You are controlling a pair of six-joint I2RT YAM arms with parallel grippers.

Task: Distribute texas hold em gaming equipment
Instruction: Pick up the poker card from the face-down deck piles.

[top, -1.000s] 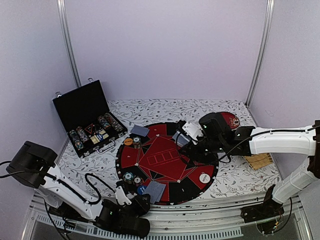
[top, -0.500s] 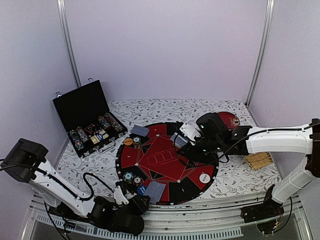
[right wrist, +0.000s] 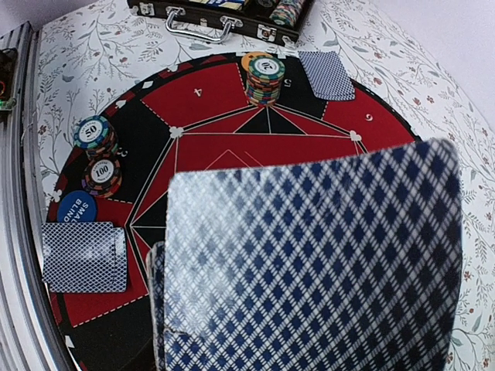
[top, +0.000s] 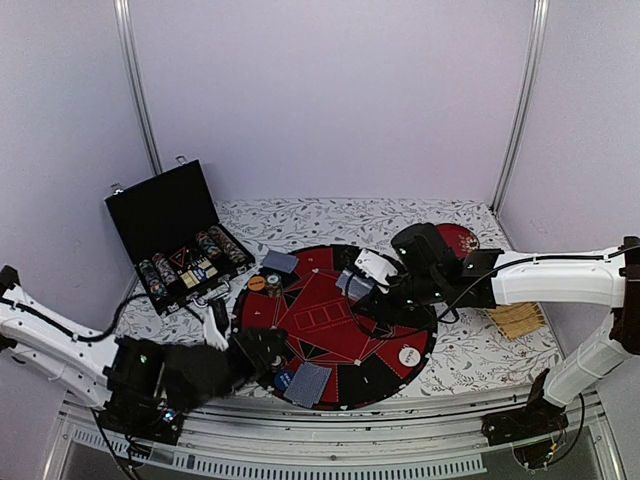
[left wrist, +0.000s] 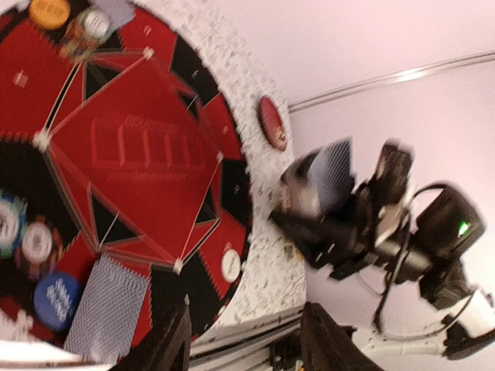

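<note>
Over the middle right of the round red and black poker mat (top: 330,320), my right gripper (top: 362,285) is shut on a stack of blue-backed playing cards (right wrist: 309,263); the cards hide its fingers in the right wrist view. Dealt card pairs lie at the near seat (top: 308,383) and the far left seat (top: 280,262). Chip stacks (right wrist: 95,135) stand by a blue button disc (right wrist: 76,209). Another chip stack (right wrist: 264,77) stands beside an orange disc (top: 257,283). A white disc (top: 410,355) lies near right. My left gripper (left wrist: 247,348) hovers open and empty at the mat's near left.
An open black case (top: 180,250) with chip rows stands at the back left. A dark red plate (top: 462,240) and a straw-coloured slatted mat (top: 518,322) lie to the right of the poker mat. The metal rail (top: 400,440) runs along the front.
My left arm has swung out to the left and its gripper has risen from the front edge to the mat's near left, jaws wider. The right gripper and its cards shifted slightly left.
</note>
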